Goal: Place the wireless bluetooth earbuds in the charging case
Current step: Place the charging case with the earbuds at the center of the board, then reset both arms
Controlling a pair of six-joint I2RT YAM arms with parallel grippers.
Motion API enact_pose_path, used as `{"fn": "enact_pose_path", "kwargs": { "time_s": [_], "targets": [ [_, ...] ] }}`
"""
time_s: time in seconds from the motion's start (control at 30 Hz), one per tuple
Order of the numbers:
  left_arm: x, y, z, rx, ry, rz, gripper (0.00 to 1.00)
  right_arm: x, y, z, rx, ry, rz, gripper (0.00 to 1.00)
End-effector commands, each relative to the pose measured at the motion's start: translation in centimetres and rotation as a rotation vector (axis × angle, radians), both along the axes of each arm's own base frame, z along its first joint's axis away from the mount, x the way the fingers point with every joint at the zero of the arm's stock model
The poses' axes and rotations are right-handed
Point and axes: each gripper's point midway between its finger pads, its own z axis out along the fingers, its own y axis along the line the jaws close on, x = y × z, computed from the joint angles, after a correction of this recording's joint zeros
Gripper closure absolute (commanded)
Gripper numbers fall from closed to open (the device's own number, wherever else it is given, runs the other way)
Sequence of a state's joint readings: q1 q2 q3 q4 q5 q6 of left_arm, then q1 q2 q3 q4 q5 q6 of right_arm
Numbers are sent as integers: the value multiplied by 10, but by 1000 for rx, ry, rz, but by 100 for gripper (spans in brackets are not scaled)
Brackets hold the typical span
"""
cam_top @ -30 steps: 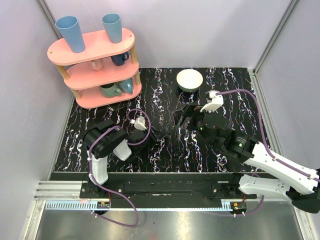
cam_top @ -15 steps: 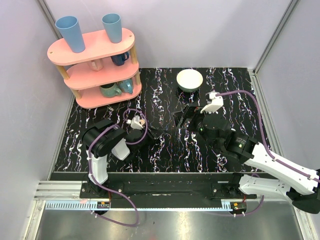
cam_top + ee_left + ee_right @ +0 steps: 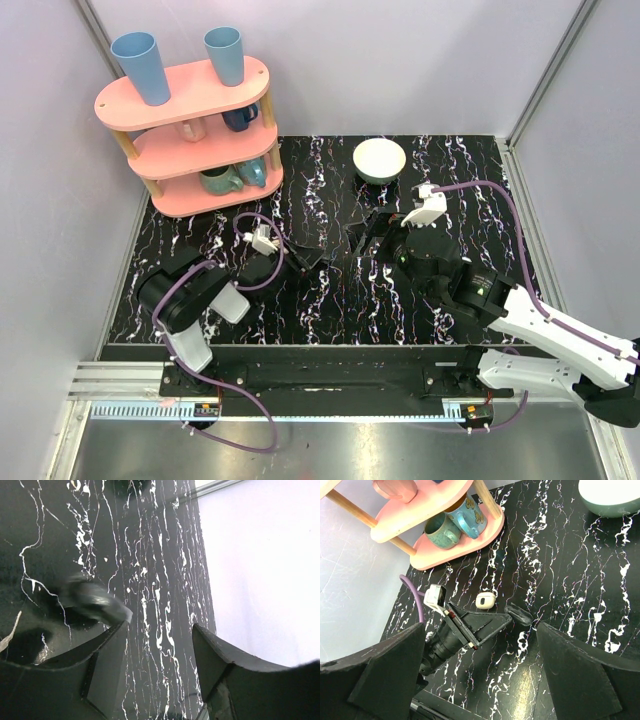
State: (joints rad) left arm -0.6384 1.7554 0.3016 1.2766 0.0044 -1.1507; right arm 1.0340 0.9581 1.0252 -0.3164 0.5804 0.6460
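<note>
The charging case (image 3: 485, 600), cream with a dark centre, lies closed on the black marbled table just beyond my left gripper (image 3: 506, 619). I cannot make it out in the top view. The earbuds are not in view in any frame. A small black object (image 3: 520, 615) lies at the left gripper's tip, and it shows blurred in the left wrist view (image 3: 95, 600) beside the left finger. My left gripper (image 3: 160, 625) (image 3: 305, 262) is open and empty, low over the table. My right gripper (image 3: 480, 626) (image 3: 368, 235) is wide open and empty, above and to the right.
A white bowl (image 3: 379, 160) stands at the back centre and also shows in the right wrist view (image 3: 612, 497). A pink three-tier shelf (image 3: 190, 130) with blue cups and mugs stands at the back left. Pale walls enclose the table on three sides.
My left arm has swung its wrist and gripper to the left and slightly farther back. The right arm has barely moved.
</note>
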Motion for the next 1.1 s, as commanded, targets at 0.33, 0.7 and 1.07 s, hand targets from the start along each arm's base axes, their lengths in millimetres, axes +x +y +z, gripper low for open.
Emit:
{"fn": "enact_pose_path", "kwargs": {
  "time_s": [0.33, 0.7, 1.07],
  "targets": [
    [2, 18, 35, -61, -139, 28, 41, -2, 4, 7, 43, -2, 14, 0],
    [4, 46, 102, 336, -363, 50, 14, 4, -17, 0, -65, -53, -40, 0],
    [-12, 108, 182, 628, -607, 120, 1, 50, -82, -47, -256, 90, -162, 0]
  ]
}}
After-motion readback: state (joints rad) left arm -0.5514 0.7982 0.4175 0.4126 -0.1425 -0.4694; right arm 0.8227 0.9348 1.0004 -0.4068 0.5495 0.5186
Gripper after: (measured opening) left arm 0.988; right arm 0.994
